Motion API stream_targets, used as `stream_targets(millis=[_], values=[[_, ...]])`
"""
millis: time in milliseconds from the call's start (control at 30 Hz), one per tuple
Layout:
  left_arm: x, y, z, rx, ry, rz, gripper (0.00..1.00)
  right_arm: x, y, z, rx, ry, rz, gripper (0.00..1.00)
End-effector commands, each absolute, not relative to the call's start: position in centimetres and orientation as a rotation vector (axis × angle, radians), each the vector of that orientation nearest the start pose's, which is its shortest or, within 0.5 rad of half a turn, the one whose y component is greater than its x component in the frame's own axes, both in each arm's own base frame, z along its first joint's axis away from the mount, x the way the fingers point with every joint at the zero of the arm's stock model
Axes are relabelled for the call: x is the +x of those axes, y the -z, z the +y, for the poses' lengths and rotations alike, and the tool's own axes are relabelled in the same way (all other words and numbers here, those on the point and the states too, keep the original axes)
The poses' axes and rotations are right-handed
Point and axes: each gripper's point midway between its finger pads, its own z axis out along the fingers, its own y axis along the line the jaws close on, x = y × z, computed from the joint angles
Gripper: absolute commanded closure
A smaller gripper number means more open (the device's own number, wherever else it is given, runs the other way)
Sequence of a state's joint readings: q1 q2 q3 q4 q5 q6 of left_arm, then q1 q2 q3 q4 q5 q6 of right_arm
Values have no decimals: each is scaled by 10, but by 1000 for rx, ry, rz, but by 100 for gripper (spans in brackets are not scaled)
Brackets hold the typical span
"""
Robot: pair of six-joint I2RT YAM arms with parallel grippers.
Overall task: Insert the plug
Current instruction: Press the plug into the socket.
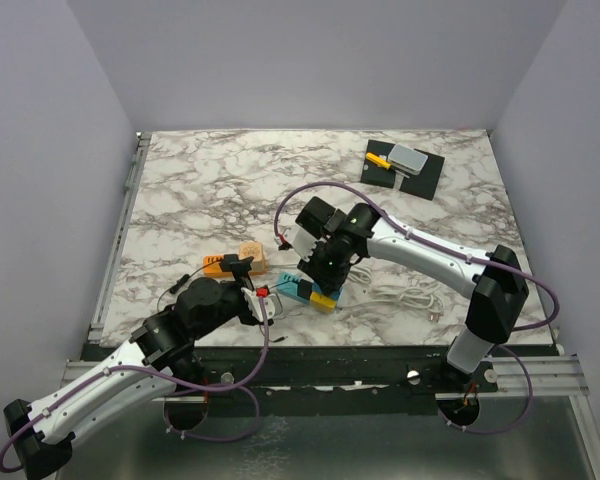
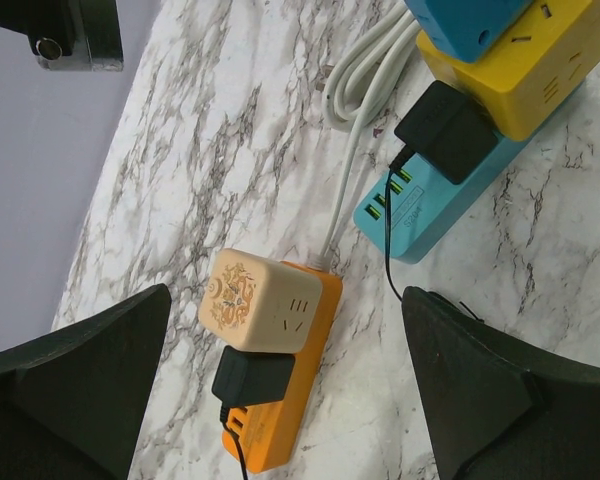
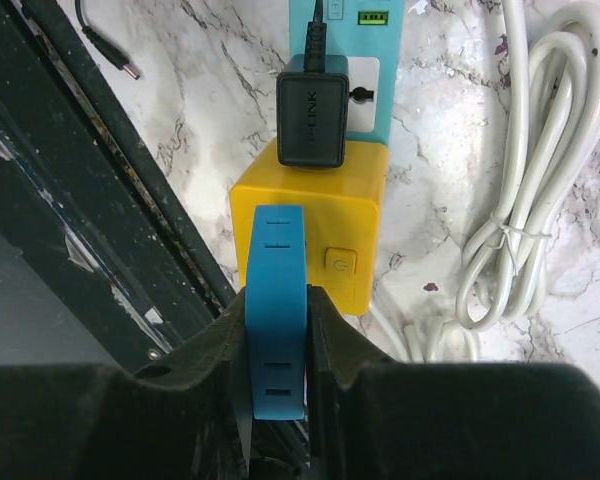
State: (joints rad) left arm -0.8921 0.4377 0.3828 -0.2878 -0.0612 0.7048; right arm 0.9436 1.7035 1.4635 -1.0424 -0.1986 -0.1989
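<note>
Marble bench (image 1: 230, 180) from overhead: the right end effector (image 1: 323, 278) is down over the teal power strip (image 1: 288, 290) near the front edge. The left end effector (image 1: 264, 300) sits just beside that strip's left end. An orange power strip (image 1: 218, 266) lies further left, and a coiled white cable (image 1: 410, 295) is off to the right.

Over to the left wrist: both fingers (image 2: 90, 385) are spread wide, gripping nothing. The orange strip and its cream cube adapter (image 2: 260, 300) lie on the bench beyond the gap.

Right wrist: the jaws are clamped on the blue plug (image 3: 277, 300), and it's pressed right up against the yellow cube adapter (image 3: 350, 200). That cube sits on the teal strip next to a black charger (image 3: 312, 110). Whether the pins are seated, I can't tell.
</note>
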Motion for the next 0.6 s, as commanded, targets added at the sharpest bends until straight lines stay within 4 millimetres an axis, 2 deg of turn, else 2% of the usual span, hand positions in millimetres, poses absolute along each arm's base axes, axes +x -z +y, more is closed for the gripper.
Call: stream_targets(millis=[0, 267, 567], values=[[188, -172, -172, 1327, 69, 1351, 1, 175, -124, 288, -1613, -423, 2409, 84], [188, -171, -172, 1326, 69, 1353, 1, 184, -124, 286, -1615, -373, 2404, 96], [188, -172, -172, 1322, 70, 1352, 1, 186, -110, 282, -1651, -326, 2427, 98]])
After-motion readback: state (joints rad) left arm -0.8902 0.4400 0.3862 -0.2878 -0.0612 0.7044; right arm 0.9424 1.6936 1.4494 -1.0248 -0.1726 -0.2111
